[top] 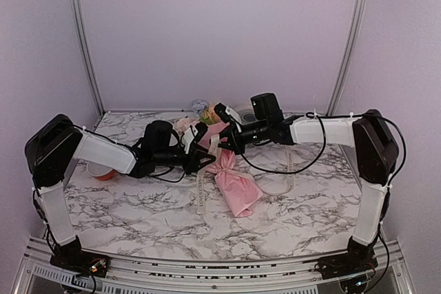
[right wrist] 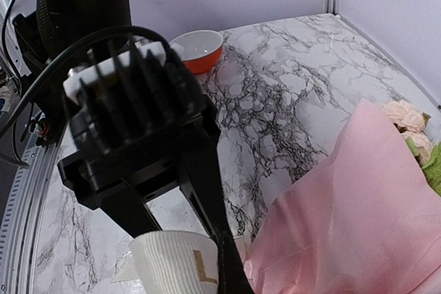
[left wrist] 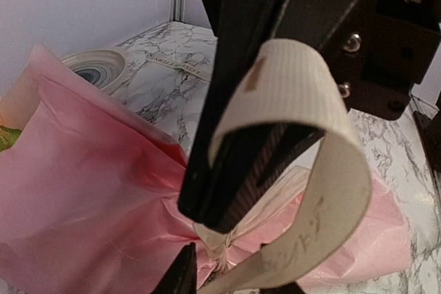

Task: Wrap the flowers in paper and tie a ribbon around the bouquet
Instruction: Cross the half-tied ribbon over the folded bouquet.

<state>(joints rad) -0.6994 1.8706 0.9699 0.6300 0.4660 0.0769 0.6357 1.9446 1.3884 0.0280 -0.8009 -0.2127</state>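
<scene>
On the table (top: 138,218), where is the bouquet? (Operator)

Near side of the ringed plate (left wrist: 96,70). The bouquet (top: 234,184) lies flat. The flowers (right wrist: 406,116) are at the end closest to the plate, and the pink paper (left wrist: 89,191) tapers away from it toward the near table edge. The ribbon (left wrist: 303,80) cinches the neck; loose lengths trail on the marble farther from the plate. (Technician)

Gripper status? (Operator)

Both are at the neck. Right gripper (left wrist: 224,204): closed on the ribbon, which loops over its fingers. Left gripper (left wrist: 233,281): tips apart, straddling the ribbon, clamping nothing visible. (Technician)

Failure modes? (Operator)

Judged: the loop may slide off the right fingers if tension drops, slackening the cinch. Left tips closing low could pinch or tear the thin paper instead of the ribbon. The fingers are crowded, so contact between them is possible. (Technician)

Anything unverified? (Operator)

Whether a knot exists: the neck shows just below the grippers in the top view, but no knot can be made out. The left tips are cut by the frame edge. The stems are hidden inside the paper. (Technician)
</scene>
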